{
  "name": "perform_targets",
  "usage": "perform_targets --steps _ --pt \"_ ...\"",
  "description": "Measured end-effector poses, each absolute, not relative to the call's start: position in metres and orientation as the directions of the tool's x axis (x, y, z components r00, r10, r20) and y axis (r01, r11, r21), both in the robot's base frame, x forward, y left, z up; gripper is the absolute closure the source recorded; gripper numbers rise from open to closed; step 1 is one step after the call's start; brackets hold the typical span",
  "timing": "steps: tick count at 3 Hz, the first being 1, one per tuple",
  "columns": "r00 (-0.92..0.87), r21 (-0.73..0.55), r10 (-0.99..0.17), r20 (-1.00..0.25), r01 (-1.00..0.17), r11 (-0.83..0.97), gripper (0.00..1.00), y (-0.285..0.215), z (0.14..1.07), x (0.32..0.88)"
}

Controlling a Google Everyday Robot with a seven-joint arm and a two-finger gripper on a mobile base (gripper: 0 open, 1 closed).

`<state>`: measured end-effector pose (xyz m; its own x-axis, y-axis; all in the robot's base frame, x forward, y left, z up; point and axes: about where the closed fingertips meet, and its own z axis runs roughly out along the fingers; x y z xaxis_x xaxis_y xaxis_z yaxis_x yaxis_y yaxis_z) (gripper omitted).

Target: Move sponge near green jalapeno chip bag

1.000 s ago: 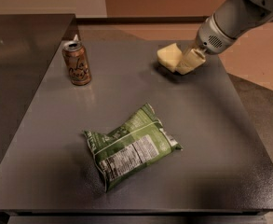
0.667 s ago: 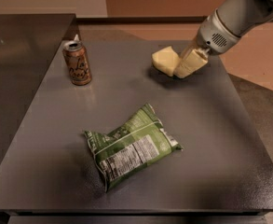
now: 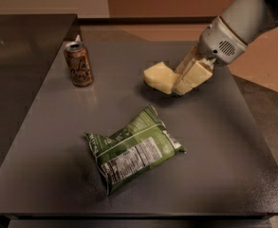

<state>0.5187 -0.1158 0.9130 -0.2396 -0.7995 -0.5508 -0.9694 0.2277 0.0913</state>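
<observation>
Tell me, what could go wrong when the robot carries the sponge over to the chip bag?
1. The hand, over the far right of the table, grips only the right end of the sponge, so the soft sponge might slip out on the way.
2. The chip bag is puffy and crumpled; a low pass could bump it and push it away.
3. The soda can stands far off to the left, so it is probably safe.

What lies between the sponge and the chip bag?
In the camera view, only bare table lies between the sponge and the green jalapeno chip bag. The gripper is against the sponge, outside that stretch.
</observation>
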Motion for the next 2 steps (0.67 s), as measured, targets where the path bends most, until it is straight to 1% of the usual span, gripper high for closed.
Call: perform_targets --steps 1,2 --pt "-0.227 0.138 -0.803 -0.551 -0.974 0.18 0.83 -0.101 0.904 0.496" --pt "-0.226 0.175 -0.807 -0.546 -0.973 0.153 0.6 -0.087 0.892 0.481"
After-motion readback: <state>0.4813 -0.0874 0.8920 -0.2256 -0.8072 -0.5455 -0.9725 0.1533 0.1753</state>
